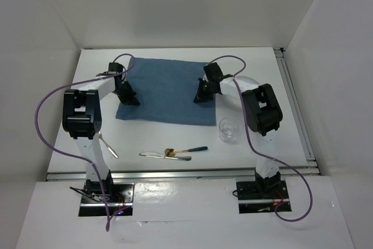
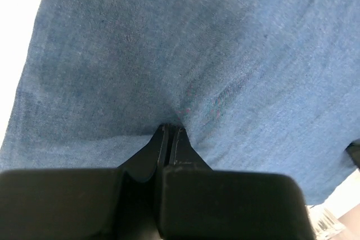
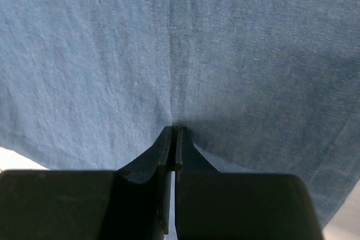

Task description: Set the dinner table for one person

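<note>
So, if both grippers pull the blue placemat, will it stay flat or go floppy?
Probably floppy: the blue placemat is thin cloth, puckering at the left gripper and right gripper. It likely sags between them if lifted. It looks light, so should slide on the dinner table.

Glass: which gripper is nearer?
Right. The right gripper pinches the placemat just beyond the glass; the left gripper pinches its left side, farther off.

Blue placemat [image 1: 166, 88], glass [image 1: 228, 130], knife [image 1: 154, 155], spoon [image 1: 187, 150]
</note>
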Controlling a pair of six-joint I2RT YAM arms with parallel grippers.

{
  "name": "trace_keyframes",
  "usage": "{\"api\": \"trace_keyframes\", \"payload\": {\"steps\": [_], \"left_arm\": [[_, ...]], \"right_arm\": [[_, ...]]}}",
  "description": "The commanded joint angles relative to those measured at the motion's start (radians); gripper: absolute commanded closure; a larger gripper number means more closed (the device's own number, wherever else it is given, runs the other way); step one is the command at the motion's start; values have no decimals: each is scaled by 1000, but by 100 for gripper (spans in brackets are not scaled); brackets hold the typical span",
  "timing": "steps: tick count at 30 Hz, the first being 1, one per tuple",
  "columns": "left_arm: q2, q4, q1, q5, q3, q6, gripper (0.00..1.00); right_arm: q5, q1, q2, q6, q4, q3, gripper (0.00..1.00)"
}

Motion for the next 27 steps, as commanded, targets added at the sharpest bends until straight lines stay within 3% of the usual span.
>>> {"api": "trace_keyframes", "payload": {"steps": [1,10,18,23,25,27], "left_arm": [[-11,-26,-45,-46,-119,-35,100],[-158,8,-102,-31,-308,-66,100],[-151,-34,-112,-89,-239,-47,100],[-195,-69,-137,-117,-195,-47,100],[-238,-98,-146,-128,-169,-47,100],[-267,-129,-146,-147,-120,-37,100]], "right_arm": [[40,-9,-48,8,1,-107,100],[161,-18,-166,-11,-19,-282,100],[191,-28,-197,-11,-39,-351,100],[178,-28,-316,-20,-46,-343,100],[188,-19,-351,-34,-66,-279,92],[188,-18,-398,-57,-97,-203,75]]}}
